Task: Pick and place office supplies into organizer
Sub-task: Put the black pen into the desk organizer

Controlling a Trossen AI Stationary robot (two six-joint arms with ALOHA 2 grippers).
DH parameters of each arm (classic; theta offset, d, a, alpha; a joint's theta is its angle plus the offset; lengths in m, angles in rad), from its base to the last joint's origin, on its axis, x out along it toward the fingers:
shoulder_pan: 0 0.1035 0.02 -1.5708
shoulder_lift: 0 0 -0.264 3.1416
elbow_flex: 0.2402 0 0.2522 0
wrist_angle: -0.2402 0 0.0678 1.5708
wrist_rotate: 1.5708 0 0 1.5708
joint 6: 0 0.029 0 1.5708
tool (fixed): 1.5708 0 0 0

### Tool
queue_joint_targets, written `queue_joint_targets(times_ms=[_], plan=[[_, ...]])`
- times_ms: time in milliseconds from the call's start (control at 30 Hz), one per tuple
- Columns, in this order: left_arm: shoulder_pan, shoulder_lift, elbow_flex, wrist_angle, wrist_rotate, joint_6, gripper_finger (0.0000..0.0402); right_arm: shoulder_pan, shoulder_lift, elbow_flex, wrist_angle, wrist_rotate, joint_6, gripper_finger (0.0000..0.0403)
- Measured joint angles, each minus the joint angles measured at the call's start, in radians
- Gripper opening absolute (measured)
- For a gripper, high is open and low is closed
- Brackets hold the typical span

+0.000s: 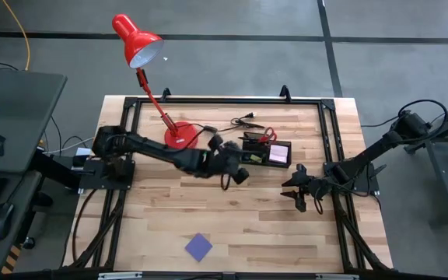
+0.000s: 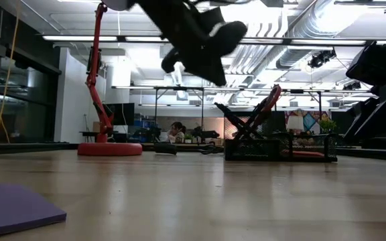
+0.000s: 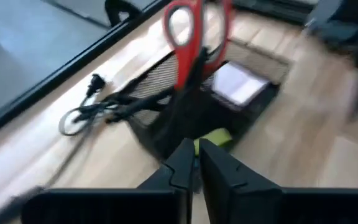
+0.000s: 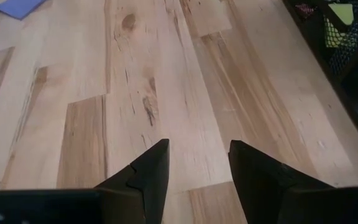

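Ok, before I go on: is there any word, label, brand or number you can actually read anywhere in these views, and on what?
None can be read.
organizer: no label shows.
blue-purple note pad: blank face.
red desk lamp: no marking shows.
Coloured panels in the room behind, low view: too small to read.

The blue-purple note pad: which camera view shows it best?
The high view: the blue-purple note pad lies whole and flat near the table's front edge. The low view shows only one corner of it, edge-on. The right wrist view catches a cropped part. The left wrist view does not show it.
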Motion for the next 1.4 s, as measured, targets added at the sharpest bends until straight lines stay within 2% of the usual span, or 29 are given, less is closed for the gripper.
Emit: queue_joint_targets(times_ms=[100, 267, 467, 633, 833, 967, 1167, 1400], plan=[[-0.031, -0.05, -0.103, 0.049, -0.035, -0.084, 0.0016, 0.0, 0.0, 0.0, 0.002, 0.0, 0.0, 0.0159], [-0.025, -0.097, -0.267, 0.293, -0.067, -0.116, 0.0004, 0.0, 0.0, 0.0, -0.006, 0.0, 0.0, 0.0163], [0.074, -0.113, -0.379, 0.514, 0.097, -0.245, 0.0029, 0.0, 0.001, 0.0, -0.01, 0.0, 0.0, 0.0158], [0.123, -0.111, -0.412, 0.56, 0.161, -0.338, 0.0071, 0.0, -0.001, 0.0, -0.013, 0.0, 0.0, 0.0154], [0.166, -0.111, -0.412, 0.647, 0.252, -0.329, 0.0141, 0.0, -0.001, 0.0, -0.013, 0.0, 0.0, 0.0154], [0.207, -0.111, -0.411, 0.654, 0.3, -0.344, 0.0174, 0.0, 0.0, 0.0, -0.013, 0.0, 0.0, 0.0157], [0.235, -0.111, -0.411, 0.661, 0.338, -0.362, 0.019, 0.0, 0.0, 0.0, -0.013, 0.0, 0.0, 0.0163], [0.238, -0.082, -0.409, 0.705, 0.352, -0.376, 0.0176, 0.0, 0.0, 0.0, -0.013, 0.0, 0.0, 0.0156]])
